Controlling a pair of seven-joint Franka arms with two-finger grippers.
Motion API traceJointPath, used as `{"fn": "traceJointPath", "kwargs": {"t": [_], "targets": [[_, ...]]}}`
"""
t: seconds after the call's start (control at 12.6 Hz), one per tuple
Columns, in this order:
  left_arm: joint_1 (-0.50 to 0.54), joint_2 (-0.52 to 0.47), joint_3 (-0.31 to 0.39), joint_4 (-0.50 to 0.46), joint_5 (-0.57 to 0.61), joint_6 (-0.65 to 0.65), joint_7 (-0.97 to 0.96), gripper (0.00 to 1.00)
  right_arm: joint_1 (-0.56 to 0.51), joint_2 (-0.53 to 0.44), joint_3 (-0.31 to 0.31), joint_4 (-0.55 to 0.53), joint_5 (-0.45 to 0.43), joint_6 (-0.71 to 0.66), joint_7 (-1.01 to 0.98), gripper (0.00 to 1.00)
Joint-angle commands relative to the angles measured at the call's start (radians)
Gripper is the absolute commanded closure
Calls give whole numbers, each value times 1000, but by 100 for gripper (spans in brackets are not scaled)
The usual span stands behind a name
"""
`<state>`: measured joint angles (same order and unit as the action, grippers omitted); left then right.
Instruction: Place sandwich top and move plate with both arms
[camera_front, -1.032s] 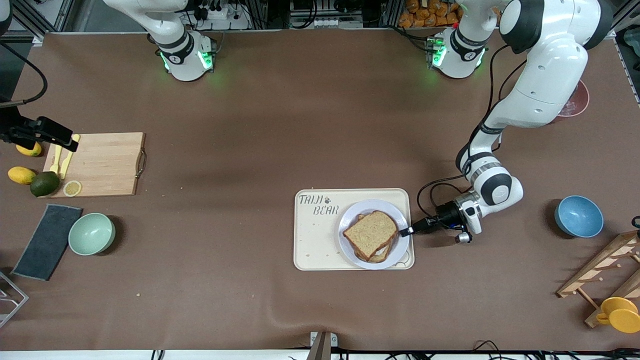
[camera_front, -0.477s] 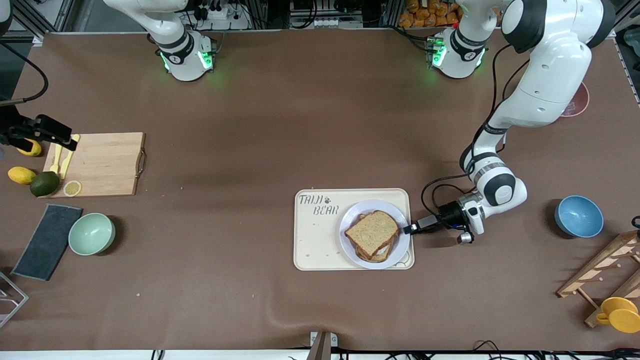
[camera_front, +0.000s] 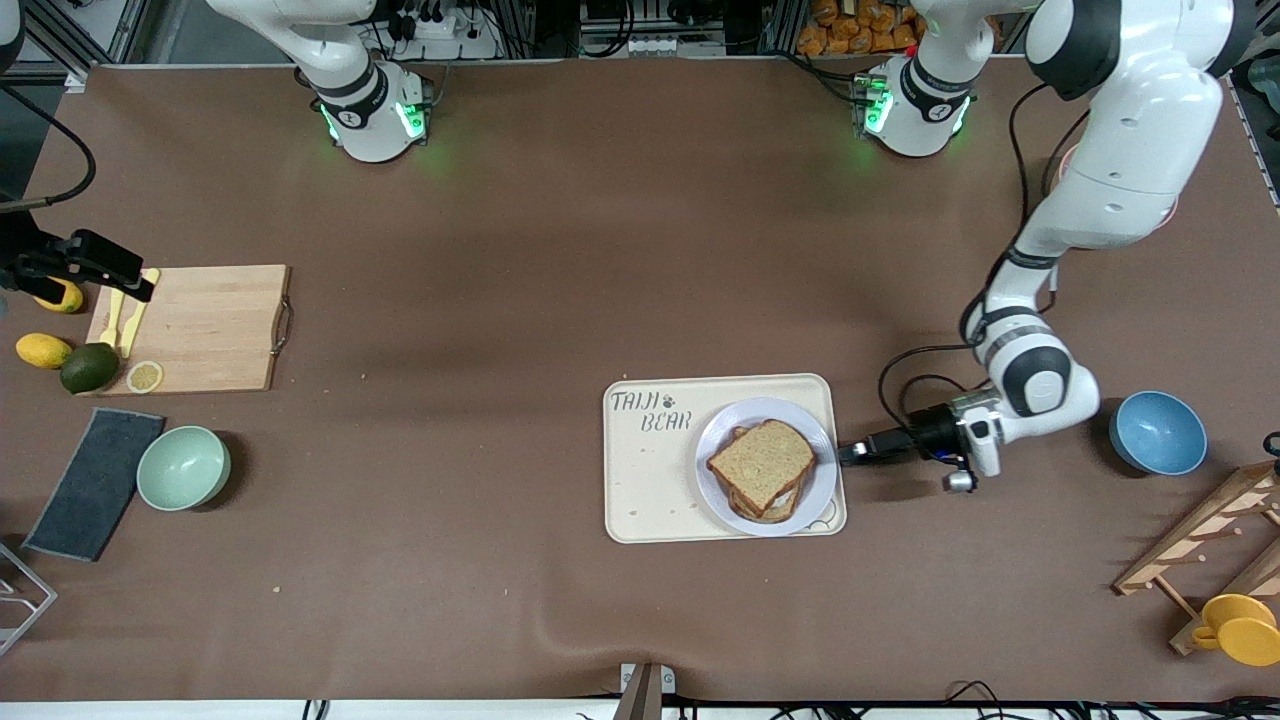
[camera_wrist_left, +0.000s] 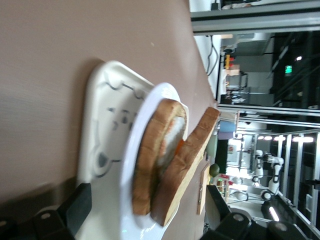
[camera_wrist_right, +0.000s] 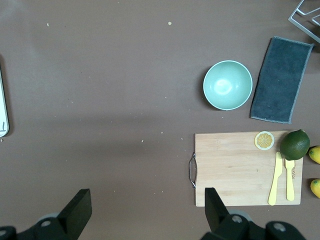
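The sandwich top (camera_front: 760, 463) is a brown bread slice that lies tilted on the egg sandwich on the lavender-white plate (camera_front: 715, 440). The plate sits on the cream bear tray (camera_front: 650, 480). My left gripper (camera_front: 848, 452) is low at the plate's rim, on the side toward the left arm's end of the table. In the left wrist view the left gripper (camera_wrist_left: 145, 207) is open, its fingers (camera_wrist_left: 75, 210) wide apart, with the plate (camera_wrist_left: 131, 150) and sandwich top (camera_wrist_left: 187, 165) just ahead. My right gripper (camera_front: 100, 270) hangs open over the cutting board and waits; the right wrist view shows the right gripper (camera_wrist_right: 145, 210) empty.
A blue bowl (camera_front: 1158, 432), a wooden rack (camera_front: 1200, 545) and a yellow cup (camera_front: 1240, 628) stand toward the left arm's end. A cutting board (camera_front: 195, 328), a mint bowl (camera_front: 183, 467), a grey cloth (camera_front: 95, 483), lemons and an avocado (camera_front: 88, 367) lie at the right arm's end.
My left gripper has drawn back toward the left arm's end of the table. The tray with the plate and sandwich has slid a little the same way. The right arm has barely moved.
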<state>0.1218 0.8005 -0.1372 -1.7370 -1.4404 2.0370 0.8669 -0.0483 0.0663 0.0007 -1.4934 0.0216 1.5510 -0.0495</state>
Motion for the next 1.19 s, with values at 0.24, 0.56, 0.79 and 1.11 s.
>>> {"fn": "traceJointPath", "kwargs": {"t": [0.24,0.56,0.79,1.11], "targets": [[50,-84,1,79,196,-76,-256,0,-10,15,7,16,-15,-8,-13,0],[35,-200,-10,183,507,-84,-592,0,-12,18,7,15,-15,-8,-13,0],[35,-343,-27,186,708,-122,-799,0,-13,18,7,15,-15,-9,-13,0],[33,-495,-41,251,1131,-264,-884,0,-12,18,5,15,-15,-11,-13,0]]}}
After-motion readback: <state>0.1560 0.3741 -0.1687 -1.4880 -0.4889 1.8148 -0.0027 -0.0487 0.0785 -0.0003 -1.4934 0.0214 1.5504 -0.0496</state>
